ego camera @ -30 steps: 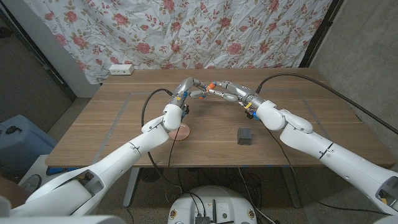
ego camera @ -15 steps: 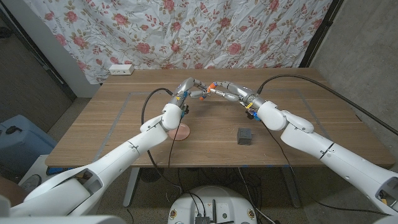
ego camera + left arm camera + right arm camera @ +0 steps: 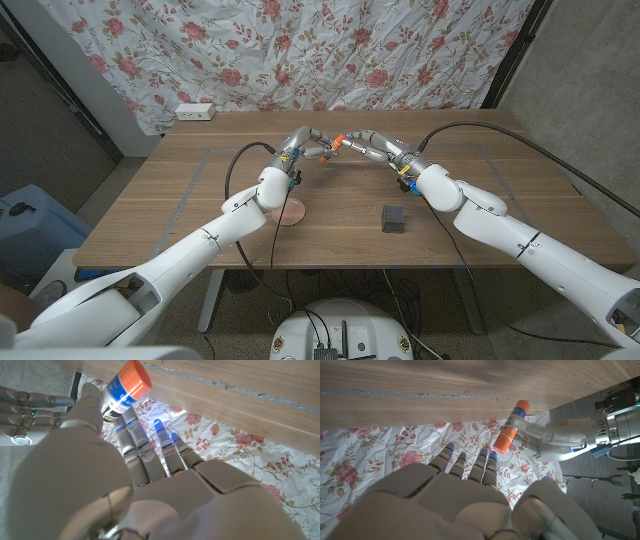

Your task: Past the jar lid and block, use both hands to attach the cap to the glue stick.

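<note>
— So where's the glue stick right now?

— Up off the wooden table, past the pink jar lid and the dark block, out over the far middle. The left hand holds it, fingers wrapped round the barrel, so the orange end pokes out toward the other arm.

— And the cap?

— I judge that the orange cap is already on the tube's end; in the right wrist view the stick carries orange at both ends. Whether it's pushed fully home, I can't tell.

— What's the right hand doing, then?

— Its fingers reach in close to the orange end of the stick. The hand looks open, with no pinch on the cap, though the gap is small from where I stand. So one hand steadies the barrel while the other holds nothing.

— How are the arms set?

— Both stretch forward and inward from the near corners, wrists raised, hands facing each other almost tip to tip above the table. Lid and block sit well clear below, nearer the robot, so nothing gets knocked.
</note>
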Available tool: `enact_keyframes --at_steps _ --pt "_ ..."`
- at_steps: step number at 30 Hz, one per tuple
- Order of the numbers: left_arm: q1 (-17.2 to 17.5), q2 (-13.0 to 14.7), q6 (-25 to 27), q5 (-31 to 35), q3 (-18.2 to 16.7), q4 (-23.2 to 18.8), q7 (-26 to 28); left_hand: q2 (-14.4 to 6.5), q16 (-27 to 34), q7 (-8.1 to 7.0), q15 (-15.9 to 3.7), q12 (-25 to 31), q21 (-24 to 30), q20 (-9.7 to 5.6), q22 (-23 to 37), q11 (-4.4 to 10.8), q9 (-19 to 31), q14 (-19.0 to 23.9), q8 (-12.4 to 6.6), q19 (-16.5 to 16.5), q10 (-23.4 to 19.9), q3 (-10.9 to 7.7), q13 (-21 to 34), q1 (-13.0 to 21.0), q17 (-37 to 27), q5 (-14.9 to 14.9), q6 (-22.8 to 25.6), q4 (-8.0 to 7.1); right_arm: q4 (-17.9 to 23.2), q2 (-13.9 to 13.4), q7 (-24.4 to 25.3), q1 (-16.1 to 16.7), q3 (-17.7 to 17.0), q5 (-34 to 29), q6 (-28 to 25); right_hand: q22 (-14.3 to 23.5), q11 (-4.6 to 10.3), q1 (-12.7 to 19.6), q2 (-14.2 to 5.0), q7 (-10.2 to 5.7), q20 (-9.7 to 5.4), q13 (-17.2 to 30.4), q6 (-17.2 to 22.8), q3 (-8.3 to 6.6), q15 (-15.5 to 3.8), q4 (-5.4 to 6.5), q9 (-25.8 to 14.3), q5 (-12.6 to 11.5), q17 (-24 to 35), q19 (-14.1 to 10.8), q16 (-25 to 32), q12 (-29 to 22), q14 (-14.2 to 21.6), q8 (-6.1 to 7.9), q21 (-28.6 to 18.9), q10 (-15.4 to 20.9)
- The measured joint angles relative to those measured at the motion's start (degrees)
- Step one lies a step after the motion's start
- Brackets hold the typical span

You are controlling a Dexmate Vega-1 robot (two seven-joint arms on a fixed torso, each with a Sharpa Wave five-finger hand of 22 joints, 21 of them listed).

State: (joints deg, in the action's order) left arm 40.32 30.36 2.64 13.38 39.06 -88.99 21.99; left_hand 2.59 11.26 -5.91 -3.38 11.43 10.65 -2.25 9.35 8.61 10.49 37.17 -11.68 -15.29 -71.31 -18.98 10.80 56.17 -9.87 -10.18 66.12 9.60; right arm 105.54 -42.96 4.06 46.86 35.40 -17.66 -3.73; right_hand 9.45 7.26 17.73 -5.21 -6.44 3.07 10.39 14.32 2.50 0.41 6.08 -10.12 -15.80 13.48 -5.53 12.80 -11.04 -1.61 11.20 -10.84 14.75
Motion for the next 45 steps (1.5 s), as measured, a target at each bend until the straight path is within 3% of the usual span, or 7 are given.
enact_keyframes --at_steps 20,28,29,45 --pt "1.1 3.0 1.9 -0.7 -1.3 -3.0 -3.0 0.0 -0.7 -0.34 0.0 -1.1 -0.4 0.04 0.0 2.18 0.0 -1.1 0.21 1.2 2.2 1.61 0.4 0.0 0.3 -0.2 -0.3 -0.78 0.2 0.0 2.3 0.8 -1.3 1.9 -1.0 0.0 0.0 0.0 0.0 0.2 0.01 0.2 0.2 0.18 -0.51 -0.2 0.0 0.0 -0.3 -0.8 0.4 0.0 0.7 0.0 0.0 0.0" --pt "1.1 3.0 3.4 -0.8 -1.3 -3.0 -5.3 0.0 -0.9 -0.44 0.13 -1.2 -0.4 -0.1 0.0 3.13 0.0 -1.8 0.22 2.2 3.1 2.14 0.4 0.0 0.3 -0.2 -1.9 -0.88 -0.5 0.4 2.3 0.8 -1.7 1.9 -1.0 0.0 -0.42 0.0 0.0 0.2 0.14 0.2 0.2 0.01 -0.31 -0.49 0.0 0.0 -0.4 -1.2 0.4 0.0 0.9 0.0 0.0 0.0" --pt "1.2 5.3 3.7 -0.7 -1.8 -5.1 -5.7 0.0 -0.9 -0.44 0.12 -1.2 -0.4 -0.1 0.0 3.19 0.0 -2.0 0.22 2.2 3.2 2.15 0.4 0.0 0.3 -0.2 -1.9 -0.88 -0.6 0.4 2.9 0.8 -1.7 3.4 -1.0 0.0 -0.42 0.0 0.0 0.2 0.2 0.2 0.2 0.01 -0.31 -0.49 0.0 0.0 -0.4 -1.4 0.4 0.0 0.9 0.0 0.0 0.0" --pt "0.2 8.7 6.1 0.9 -1.8 -7.6 -10.1 -0.5 -0.9 -1.36 0.0 -1.5 -0.4 -0.03 0.0 4.0 0.0 -2.5 0.89 2.7 4.0 2.47 0.2 -0.5 0.3 -0.6 -3.2 -0.24 -2.9 1.8 4.6 1.0 -2.9 8.2 -0.3 0.0 -0.62 0.0 0.0 0.29 0.0 0.1 0.7 0.01 -0.31 -0.48 0.0 0.0 -0.4 -2.0 0.4 0.0 0.9 0.0 -0.4 0.2"
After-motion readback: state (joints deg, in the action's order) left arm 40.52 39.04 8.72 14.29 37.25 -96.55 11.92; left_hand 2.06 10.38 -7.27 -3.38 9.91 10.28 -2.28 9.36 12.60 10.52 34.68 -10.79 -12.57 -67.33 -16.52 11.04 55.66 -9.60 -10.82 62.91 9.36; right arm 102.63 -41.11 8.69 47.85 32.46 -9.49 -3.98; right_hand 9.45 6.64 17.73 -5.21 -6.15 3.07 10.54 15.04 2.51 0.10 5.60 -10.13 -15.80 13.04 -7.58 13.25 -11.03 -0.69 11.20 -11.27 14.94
